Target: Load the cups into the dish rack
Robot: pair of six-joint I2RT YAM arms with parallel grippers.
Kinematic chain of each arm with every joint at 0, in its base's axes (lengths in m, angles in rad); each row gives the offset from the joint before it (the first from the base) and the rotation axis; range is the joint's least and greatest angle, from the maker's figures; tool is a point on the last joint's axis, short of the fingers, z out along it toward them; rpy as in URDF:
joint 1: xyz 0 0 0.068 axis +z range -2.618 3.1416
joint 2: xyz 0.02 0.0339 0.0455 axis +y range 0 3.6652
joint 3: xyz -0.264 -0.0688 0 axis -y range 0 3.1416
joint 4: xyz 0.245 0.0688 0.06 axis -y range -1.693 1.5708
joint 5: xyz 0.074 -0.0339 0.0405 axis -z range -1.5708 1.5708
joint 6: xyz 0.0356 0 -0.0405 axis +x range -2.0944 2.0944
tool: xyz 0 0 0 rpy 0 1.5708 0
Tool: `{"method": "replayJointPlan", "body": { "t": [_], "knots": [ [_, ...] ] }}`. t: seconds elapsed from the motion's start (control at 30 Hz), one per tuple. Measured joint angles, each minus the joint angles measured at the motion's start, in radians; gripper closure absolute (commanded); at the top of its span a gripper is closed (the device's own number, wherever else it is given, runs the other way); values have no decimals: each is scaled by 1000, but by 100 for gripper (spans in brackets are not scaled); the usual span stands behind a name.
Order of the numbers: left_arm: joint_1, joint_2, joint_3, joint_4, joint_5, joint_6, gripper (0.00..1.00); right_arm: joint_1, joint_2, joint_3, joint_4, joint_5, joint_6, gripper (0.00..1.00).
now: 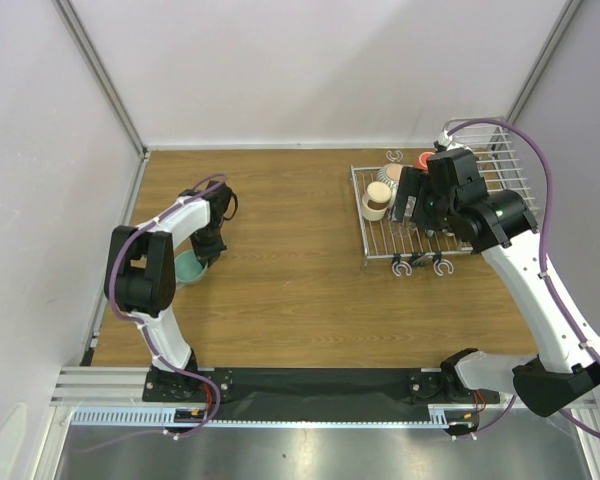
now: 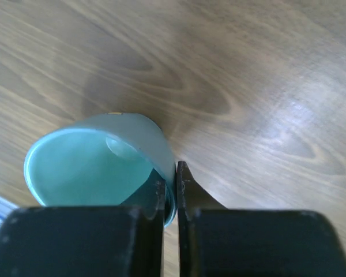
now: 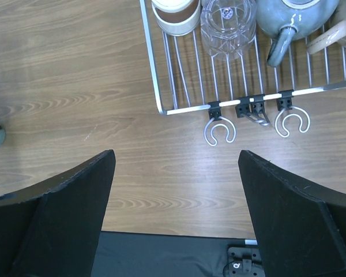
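Teal ceramic mug [image 2: 92, 173] stands on the wooden table [image 2: 248, 86], left side. Its rim wall sits between the left gripper [image 2: 170, 173] jaws, one finger inside, one outside. One mug here.

Silver wire dish rack [image 3: 187, 108] carries, among others: beige cup [image 3: 173, 14], clear glass [image 3: 228, 29], grey-blue mug [image 3: 294, 17], pale mug [image 3: 340, 34].

Left jaws nearly closed, pinching the mug. Right gripper [image 3: 176, 167] jaws spread wide, holding nothing.

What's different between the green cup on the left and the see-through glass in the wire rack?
The teal cup is opaque and sits on the table; the clear glass is see-through and on the dish rack. The left tool pinches the teal cup's rim, while the open right tool hovers clear of the glass. Both are round drinking vessels.
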Motion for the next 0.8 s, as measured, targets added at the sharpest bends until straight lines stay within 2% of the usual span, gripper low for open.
{"method": "replayJointPlan", "body": {
  "t": [0.1,0.23,0.43,0.6,0.7,0.8],
  "knots": [
    [4,-2,8,-3,24,2,100,0,-2,-8,0,-9,-2,6],
    [4,-56,51,-28,126,-9,100,0,-3,-32,10,-50,-24,7],
    [5,-336,127,50,450,-100,100,-2,-14,-67,84,-209,-90,15],
    [0,-546,98,293,787,-307,100,-2,-95,-163,229,-442,-132,21],
    [-7,-626,-34,535,949,-519,100,-2,-163,-241,341,-602,-130,23],
    [-29,-661,-176,777,1033,-770,100,0,-207,-321,486,-742,-80,25]
  ]
}}
